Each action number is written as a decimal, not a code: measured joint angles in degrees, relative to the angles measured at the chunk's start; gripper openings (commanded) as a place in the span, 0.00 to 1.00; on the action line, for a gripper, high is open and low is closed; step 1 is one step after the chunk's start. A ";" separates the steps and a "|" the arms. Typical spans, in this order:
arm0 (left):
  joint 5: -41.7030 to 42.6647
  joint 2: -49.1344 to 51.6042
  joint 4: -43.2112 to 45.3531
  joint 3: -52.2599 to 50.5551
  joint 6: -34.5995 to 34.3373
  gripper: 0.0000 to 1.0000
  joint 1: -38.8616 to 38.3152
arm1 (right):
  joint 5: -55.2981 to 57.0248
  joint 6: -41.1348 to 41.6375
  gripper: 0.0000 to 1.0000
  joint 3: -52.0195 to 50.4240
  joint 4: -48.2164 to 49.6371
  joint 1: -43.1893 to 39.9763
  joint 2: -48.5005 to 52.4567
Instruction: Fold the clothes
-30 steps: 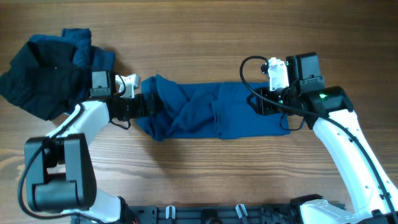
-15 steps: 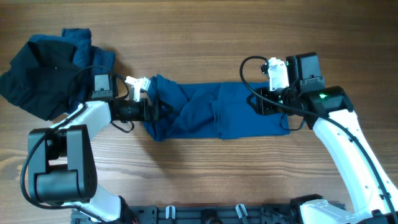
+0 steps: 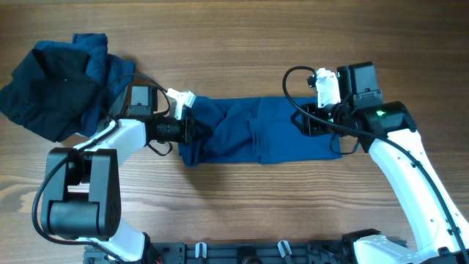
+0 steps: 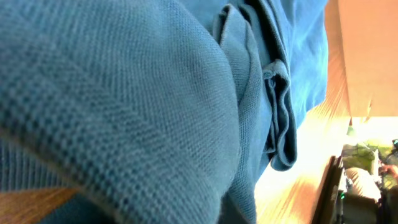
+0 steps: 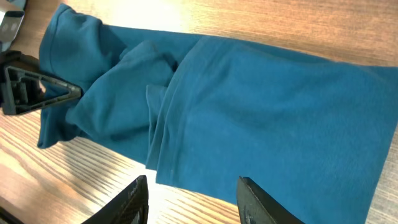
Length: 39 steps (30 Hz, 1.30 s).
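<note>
A mid-blue top (image 3: 271,139) lies folded into a long band across the table's middle, bunched at its left end. My left gripper (image 3: 192,130) is shut on that bunched left end; in the left wrist view the blue knit fabric (image 4: 155,93) fills the frame and hides the fingers. My right gripper (image 5: 191,182) stands open high over the right end of the top (image 5: 261,118), with nothing between its fingers. In the overhead view the right gripper (image 3: 304,125) sits at the top's right end.
A heap of near-black and blue clothes (image 3: 51,84) lies at the far left of the wooden table (image 3: 242,44). The left arm's body (image 3: 77,198) stands at the front left, the right arm (image 3: 410,169) at the front right.
My left gripper has moved right along the table and shut on the top's left end, bunching it further toward the middle. The right arm has not moved.
</note>
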 measured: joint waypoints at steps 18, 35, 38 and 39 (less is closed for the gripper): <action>-23.56 -17.11 -40.06 27.93 -10.56 0.04 2.03 | 0.00 0.00 0.45 0.00 -0.55 0.00 0.00; -37.35 3.91 -22.73 28.83 -21.05 0.31 -27.02 | 0.00 0.00 0.45 0.00 -0.61 0.00 0.00; -37.57 4.90 -20.17 28.83 -21.59 0.72 -30.12 | 0.00 0.00 0.45 0.00 -0.76 0.00 0.00; -37.75 5.03 -19.96 28.83 -21.59 0.81 -31.12 | 0.00 0.00 0.45 0.00 -0.94 0.00 0.00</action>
